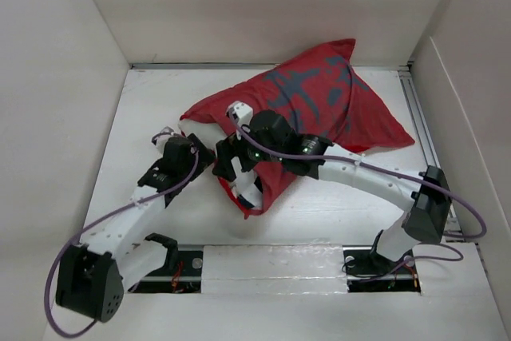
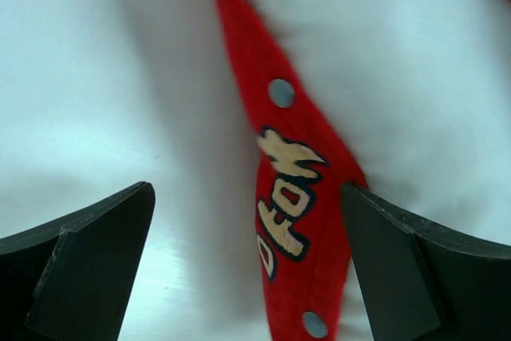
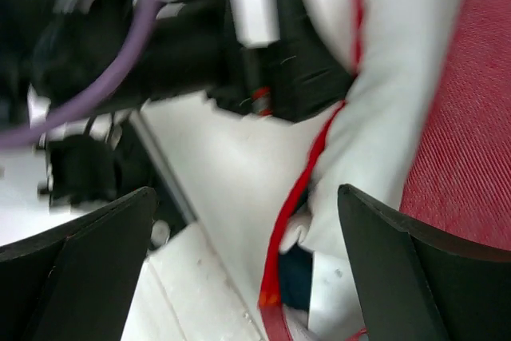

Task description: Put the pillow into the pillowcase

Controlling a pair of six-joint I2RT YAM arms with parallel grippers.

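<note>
Count: one pillowcase (image 1: 319, 101) and one pillow (image 3: 391, 77), both just ahead of the right gripper (image 3: 246, 197). Two grippers, counting the left gripper (image 2: 246, 197). Two purple cables (image 1: 375, 167).

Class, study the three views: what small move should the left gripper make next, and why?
Probably close the left gripper on the red hem of the pillowcase. That hem lies between its open jaws, the white pillow shows bare on one side of it, and the right gripper stands open, so the case likely needs pulling over the pillow.
</note>
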